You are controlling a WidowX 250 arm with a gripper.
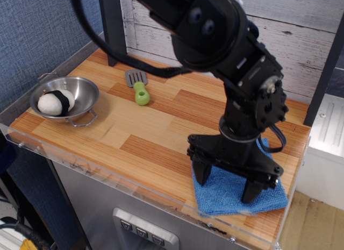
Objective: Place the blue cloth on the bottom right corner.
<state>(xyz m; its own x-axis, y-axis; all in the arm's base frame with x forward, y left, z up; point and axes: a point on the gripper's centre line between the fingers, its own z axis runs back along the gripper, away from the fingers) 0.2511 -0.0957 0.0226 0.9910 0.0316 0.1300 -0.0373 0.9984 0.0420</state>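
Observation:
The blue cloth [219, 200] lies flat on the striped wood tabletop near its bottom right corner [264, 226], its front edge close to the clear acrylic edge strip. My gripper [226, 189] stands right over the cloth. Its two black fingers are spread wide apart, and both tips rest on the cloth's middle and front part. The fingers are not closed on any fold of it. The arm hides the far part of the cloth.
A steel bowl [80, 88] holding a white ball with a black band [54, 102] sits at the left edge. A green-handled spatula [139, 87] lies at the back centre. A dark post [110, 29] stands at the back left. A white unit [328, 126] is beside the table on the right.

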